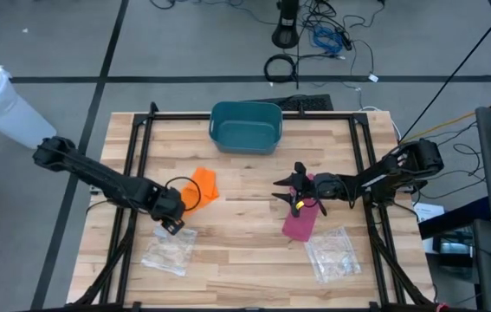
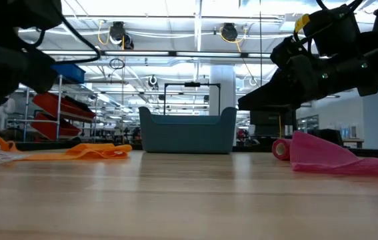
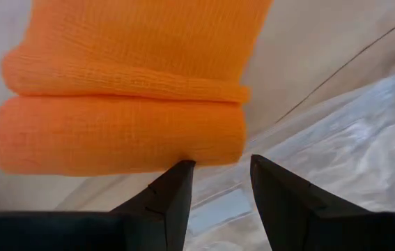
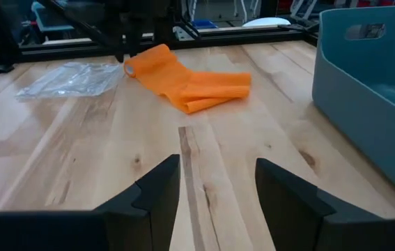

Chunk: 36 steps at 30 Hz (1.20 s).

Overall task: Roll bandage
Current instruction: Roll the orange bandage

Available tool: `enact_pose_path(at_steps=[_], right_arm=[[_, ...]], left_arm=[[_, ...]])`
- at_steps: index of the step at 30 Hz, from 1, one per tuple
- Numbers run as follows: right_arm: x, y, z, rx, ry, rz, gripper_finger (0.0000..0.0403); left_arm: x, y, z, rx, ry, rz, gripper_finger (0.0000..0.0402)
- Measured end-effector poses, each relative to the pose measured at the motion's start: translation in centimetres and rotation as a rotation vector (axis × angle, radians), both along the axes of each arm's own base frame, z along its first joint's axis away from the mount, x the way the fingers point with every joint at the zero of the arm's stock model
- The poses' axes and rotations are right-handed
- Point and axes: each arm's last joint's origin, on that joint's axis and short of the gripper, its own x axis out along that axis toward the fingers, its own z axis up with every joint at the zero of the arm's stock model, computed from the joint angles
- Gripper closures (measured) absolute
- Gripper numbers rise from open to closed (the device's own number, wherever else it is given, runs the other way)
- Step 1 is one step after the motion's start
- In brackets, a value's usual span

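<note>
Orange bandage (image 3: 124, 104) lies just ahead of left gripper (image 3: 218, 183), rolled end nearest fingertips, loose tail beyond. Jaws apart, empty. Knit looks soft, light, floppy; likely unrolls if dragged. Best pinch at rolled end. Right gripper (image 4: 217, 178) apart, empty, over pink bandage (image 1: 300, 221).

Both arms reach inward, left end effector (image 1: 176, 227) and right end effector (image 1: 294, 198) parted.

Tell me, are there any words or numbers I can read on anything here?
None can be read.
The teal bin has a handle cut-out near its rim.
The orange bandage, pink bandage and clear plastic bags show no writing.
</note>
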Motion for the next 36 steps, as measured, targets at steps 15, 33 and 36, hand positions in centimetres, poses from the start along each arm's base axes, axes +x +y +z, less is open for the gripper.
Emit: enact_pose_path(at_steps=[15,33,36], right_arm=[[0.0,0.5,0.5,0.018,-0.036,0.015,0.0229],[-1.0,1.0,2.8,0.001,-0.077,-0.025,0.0229],[-1.0,1.1,2.6,0.029,-0.072,-0.026,0.0229]], left_arm=[[2.6,1.0,0.4,0.26,-0.137,-0.012,0.0246],[2.7,4.0,3.7,0.535,-0.052,0.067,0.0246],[2.6,4.8,3.2,0.542,-0.032,0.068,0.0246]])
